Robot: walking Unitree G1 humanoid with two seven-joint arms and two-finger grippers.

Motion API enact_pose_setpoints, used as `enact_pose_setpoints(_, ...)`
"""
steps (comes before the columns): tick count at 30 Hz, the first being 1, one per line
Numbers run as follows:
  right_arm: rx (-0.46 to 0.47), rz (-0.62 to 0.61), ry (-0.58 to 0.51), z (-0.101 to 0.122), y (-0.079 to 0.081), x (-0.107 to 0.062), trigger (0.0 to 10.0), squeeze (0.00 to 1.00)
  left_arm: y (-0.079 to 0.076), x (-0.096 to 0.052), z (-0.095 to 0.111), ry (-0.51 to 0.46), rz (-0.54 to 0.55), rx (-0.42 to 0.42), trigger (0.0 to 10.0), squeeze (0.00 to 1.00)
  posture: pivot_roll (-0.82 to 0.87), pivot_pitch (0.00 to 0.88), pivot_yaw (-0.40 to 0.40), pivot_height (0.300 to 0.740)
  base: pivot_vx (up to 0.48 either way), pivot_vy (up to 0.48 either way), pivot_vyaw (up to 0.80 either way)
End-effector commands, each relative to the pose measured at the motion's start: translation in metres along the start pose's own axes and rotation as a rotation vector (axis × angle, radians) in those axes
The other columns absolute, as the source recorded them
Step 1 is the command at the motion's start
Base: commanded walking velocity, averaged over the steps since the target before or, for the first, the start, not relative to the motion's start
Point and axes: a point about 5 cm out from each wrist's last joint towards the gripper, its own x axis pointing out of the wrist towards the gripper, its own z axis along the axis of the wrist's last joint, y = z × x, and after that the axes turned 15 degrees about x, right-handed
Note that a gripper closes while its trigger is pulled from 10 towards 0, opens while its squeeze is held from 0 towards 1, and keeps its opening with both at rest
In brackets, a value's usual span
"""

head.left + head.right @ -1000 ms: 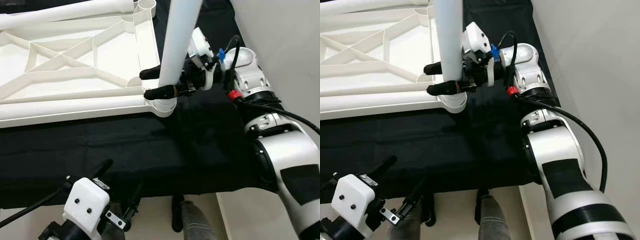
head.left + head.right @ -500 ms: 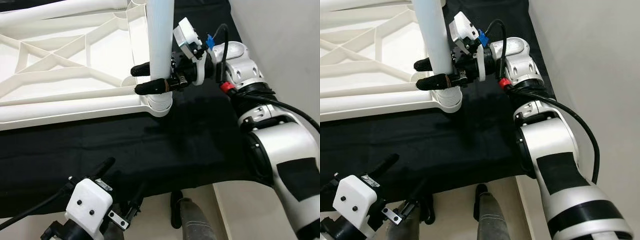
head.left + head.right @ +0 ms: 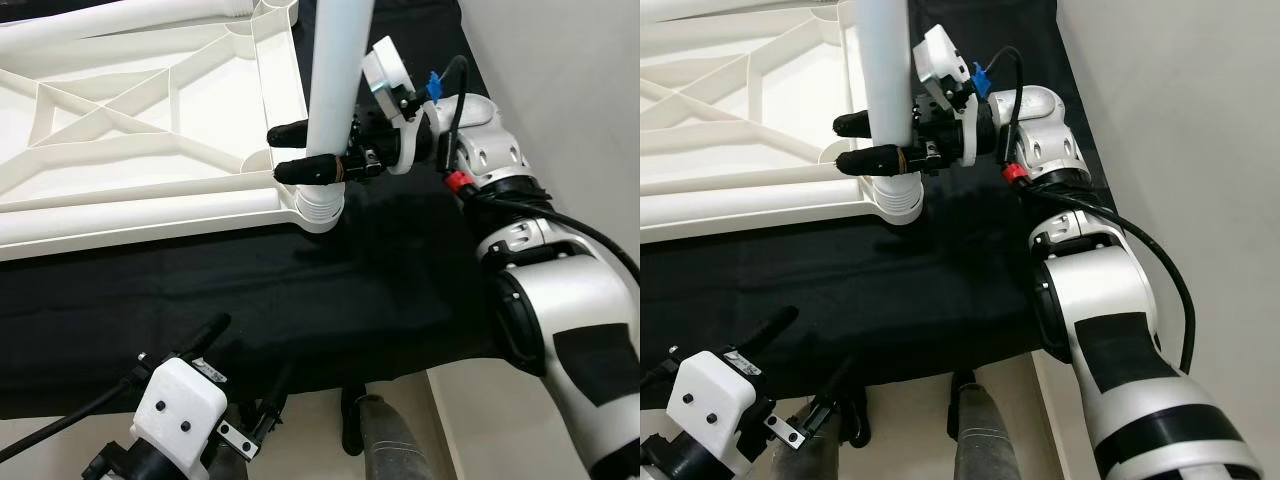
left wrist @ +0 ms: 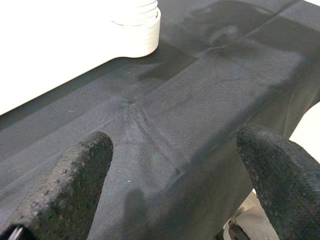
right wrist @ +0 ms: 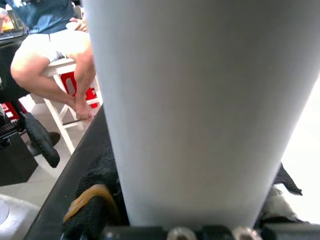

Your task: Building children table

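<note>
left eye view: right hand [image 3: 300, 152] around upright leg [image 3: 335, 90] in tabletop [image 3: 150, 130] corner socket

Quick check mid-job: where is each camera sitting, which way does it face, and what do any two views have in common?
Left eye view: on the head, looking down at the table frame on the black cloth; right tool clamps the white leg.
Right eye view: same head, same scene; left tool low.
Left wrist view: along its fingers, facing cloth and corner socket.
Right wrist view: against the leg; a seated person behind.
Shared: eyes and left wrist see the socket.
</note>
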Motion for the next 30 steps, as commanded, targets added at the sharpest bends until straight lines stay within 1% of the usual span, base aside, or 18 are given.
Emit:
enact_pose_setpoints(1, 0.036, -0.054, 0.044, -0.0236, -0.0005, 0.0042, 10.0, 0.0, -0.0034, -0.0008, -0.0033, 0.013, -0.009, -0.014, 10.0, 0.0, 0.1, 0.472, -0.021, 0.74, 0.0, 0.0, 0.0)
enact_pose_setpoints(8, 0.012, -0.082, 0.048, -0.0268, 0.0004, 0.0059, 10.0, 0.0, -0.0033, -0.0005, -0.0036, 0.013, -0.008, -0.011, 10.0, 0.0, 0.1, 0.472, -0.021, 0.74, 0.0, 0.0, 0.0)
enact_pose_setpoints(13, -0.049, -0.105, 0.056, -0.026, 0.0026, 0.0075, 10.0, 0.0, -0.0033, -0.0001, -0.0044, 0.013, -0.007, -0.009, 10.0, 0.0, 0.1, 0.462, -0.02, 0.74, 0.0, 0.0, 0.0)
enact_pose_setpoints(17, -0.079, -0.102, 0.067, -0.0272, 0.0057, 0.0081, 10.0, 0.0, -0.0037, 0.0, -0.0049, 0.013, -0.008, -0.009, 10.0, 0.0, 0.1, 0.456, -0.02, 0.74, 0.0, 0.0, 0.0)
enact_pose_setpoints(20, -0.079, -0.102, 0.067, -0.0272, 0.0057, 0.0081, 10.0, 0.0, -0.0037, 0.0, -0.0049, 0.013, -0.008, -0.009, 10.0, 0.0, 0.1, 0.456, -0.02, 0.74, 0.0, 0.0, 0.0)
enact_pose_setpoints(22, -0.088, -0.1, 0.08, -0.0284, 0.0075, 0.0085, 10.0, 0.0, -0.004, 0.0001, -0.0051, 0.012, -0.008, -0.009, 10.0, 0.0, 0.1, 0.453, -0.02, 0.74, 0.0, 0.0, 0.0)
enact_pose_setpoints(24, -0.102, -0.108, 0.129, -0.0304, 0.0092, 0.0103, 10.0, 0.0, -0.0042, 0.0003, -0.0053, 0.011, -0.009, -0.009, 10.0, 0.0, 0.1, 0.453, -0.02, 0.74, 0.0, 0.0, 0.0)
enact_pose_setpoints(25, -0.102, -0.108, 0.129, -0.0304, 0.0092, 0.0103, 10.0, 0.0, -0.0042, 0.0003, -0.0053, 0.011, -0.009, -0.009, 10.0, 0.0, 0.1, 0.453, -0.02, 0.74, 0.0, 0.0, 0.0)
enact_pose_setpoints(26, -0.101, -0.116, 0.174, -0.0316, 0.0088, 0.012, 10.0, 0.0, -0.0042, 0.0004, -0.0052, 0.01, -0.009, -0.009, 10.0, 0.0, 0.1, 0.453, -0.02, 0.74, 0.0, 0.0, 0.0)
enact_pose_setpoints(30, -0.094, -0.115, 0.204, -0.0321, 0.0086, 0.0128, 10.0, 0.0, -0.0039, 0.0009, -0.0054, 0.009, -0.008, -0.008, 10.0, 0.0, 0.09, 0.453, -0.021, 0.74, 0.0, 0.0, 0.0)
